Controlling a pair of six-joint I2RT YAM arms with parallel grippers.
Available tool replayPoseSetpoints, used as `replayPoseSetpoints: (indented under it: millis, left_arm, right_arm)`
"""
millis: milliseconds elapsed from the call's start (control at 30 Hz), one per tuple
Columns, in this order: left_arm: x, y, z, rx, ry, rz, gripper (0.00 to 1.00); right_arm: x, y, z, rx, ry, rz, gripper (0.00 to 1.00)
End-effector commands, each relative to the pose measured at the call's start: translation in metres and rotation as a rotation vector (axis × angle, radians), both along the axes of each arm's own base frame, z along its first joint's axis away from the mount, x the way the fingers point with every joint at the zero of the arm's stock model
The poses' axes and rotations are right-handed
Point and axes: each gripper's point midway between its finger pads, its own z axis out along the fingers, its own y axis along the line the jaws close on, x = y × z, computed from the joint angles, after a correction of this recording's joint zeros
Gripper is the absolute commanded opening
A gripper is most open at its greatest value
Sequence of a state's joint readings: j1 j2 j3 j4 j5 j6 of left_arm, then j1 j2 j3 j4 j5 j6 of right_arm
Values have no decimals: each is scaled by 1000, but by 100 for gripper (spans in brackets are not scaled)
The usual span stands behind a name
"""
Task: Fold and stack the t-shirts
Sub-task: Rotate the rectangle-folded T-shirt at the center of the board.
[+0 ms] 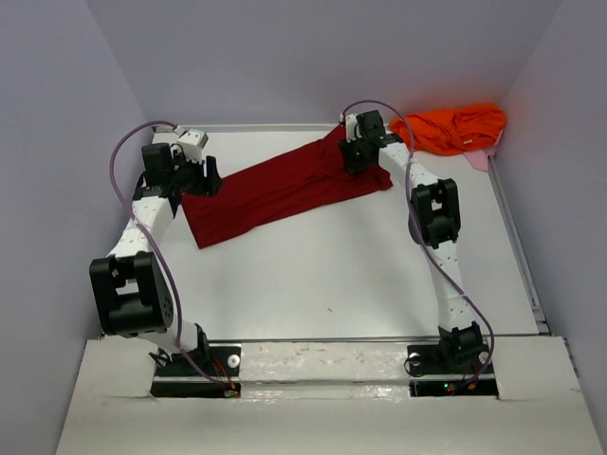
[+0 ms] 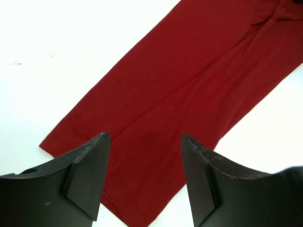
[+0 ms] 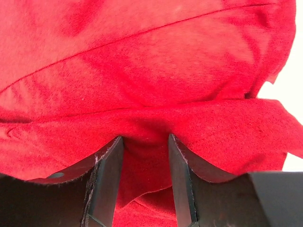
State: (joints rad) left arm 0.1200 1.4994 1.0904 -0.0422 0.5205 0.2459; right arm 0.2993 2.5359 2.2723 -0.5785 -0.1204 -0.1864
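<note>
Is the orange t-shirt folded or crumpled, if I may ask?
Crumpled: the orange t-shirt lies bunched in an uneven, wrinkled heap, not flat.

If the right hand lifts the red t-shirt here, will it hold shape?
Probably floppy: the red t-shirt bunches in folds at the right hand. Lifted there, it would likely sag, its flat end dragging across the table. Seems light: thin cloth.

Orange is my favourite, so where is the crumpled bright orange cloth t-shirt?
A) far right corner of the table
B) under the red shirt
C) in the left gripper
A: the crumpled bright orange cloth t-shirt lies bunched at the white table's far right corner, right of the spread dark crimson cloth t-shirt.
</note>
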Motion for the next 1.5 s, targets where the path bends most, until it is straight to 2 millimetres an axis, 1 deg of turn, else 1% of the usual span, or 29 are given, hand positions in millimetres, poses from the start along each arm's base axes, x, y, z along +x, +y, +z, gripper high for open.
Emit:
replayPoseSetpoints:
  millis: [0,133,167,233,267,367,467,500,567,600,633,667,733,767,833,867,900,967,1033,1067,1133,1167,1200,1233,1267,1300,1333,1400,1467]
  left_arm:
    - [-1,-3,21,-6,-65,-21,70]
    - [-1,-3,18,-6,-58,-21,70]
    - [-1,-3,17,-4,-57,-24,70]
    - [-1,-2,15,-1,-54,-21,70]
    - [-1,-2,14,-1,-53,-23,70]
    - [0,-2,11,0,-46,-20,70]
    - [2,0,8,2,-41,-14,70]
    - [0,0,4,2,-35,-14,70]
    - [-1,1,1,8,-26,-3,70]
    - [2,3,6,13,-58,0,70]
    - [1,4,7,14,-70,4,70]
    - [1,6,15,17,-97,21,70]
    - [0,9,20,14,-129,33,70]
    - [-1,11,27,14,-150,44,70]
    - [-2,17,32,16,-178,62,70]
    - [-2,23,37,22,-195,96,71]
    - [-1,25,38,26,-200,112,71]
    - [1,31,32,34,-174,137,71]
    - [4,31,16,23,-112,129,71]
    - [6,29,0,10,-61,121,71]
    - [8,27,-15,-4,-17,110,70]
    - [11,27,-29,-5,13,111,69]
    - [12,28,-36,-4,28,112,69]
    - [13,29,-42,-3,43,118,69]
    - [14,30,-48,-1,56,123,68]
    - [15,32,-56,4,74,126,68]
    - [16,34,-59,6,80,139,68]
    - [17,36,-64,4,90,140,66]
    - [16,33,-70,-6,107,130,66]
  right_arm:
    - [45,12,56,98,-230,14,48]
    - [63,22,75,147,-339,32,49]
    - [67,23,68,144,-341,35,49]
    - [73,27,79,160,-372,45,49]
    - [75,29,75,161,-371,57,49]
    - [72,39,93,197,-380,109,50]
    - [52,55,124,290,-346,184,52]
    - [38,64,143,339,-335,239,52]
    - [16,88,155,384,-303,306,52]
    - [4,97,151,394,-266,326,53]
    - [-12,110,163,421,-257,389,53]
    - [-30,132,162,420,-242,449,53]
    - [-57,155,152,416,-186,517,54]
    - [-75,177,147,402,-173,575,54]
    - [-91,195,139,394,-140,604,54]
    - [-98,204,128,396,-112,616,54]
    - [-107,218,126,400,-102,638,54]
    - [-109,224,118,396,-84,628,53]
    - [-106,222,106,383,-62,598,53]
    - [-104,220,103,361,-69,594,53]
    - [-101,210,107,315,-90,566,53]
    - [-107,204,93,287,-65,571,53]
    - [-105,194,107,280,-88,555,53]
    - [-107,190,94,264,-64,539,53]
    - [-102,175,106,267,-76,512,53]
    - [-107,166,95,269,-36,497,53]
    - [-110,162,104,290,-39,493,53]
    - [-117,158,92,287,0,478,53]
    - [-120,156,93,283,4,472,53]
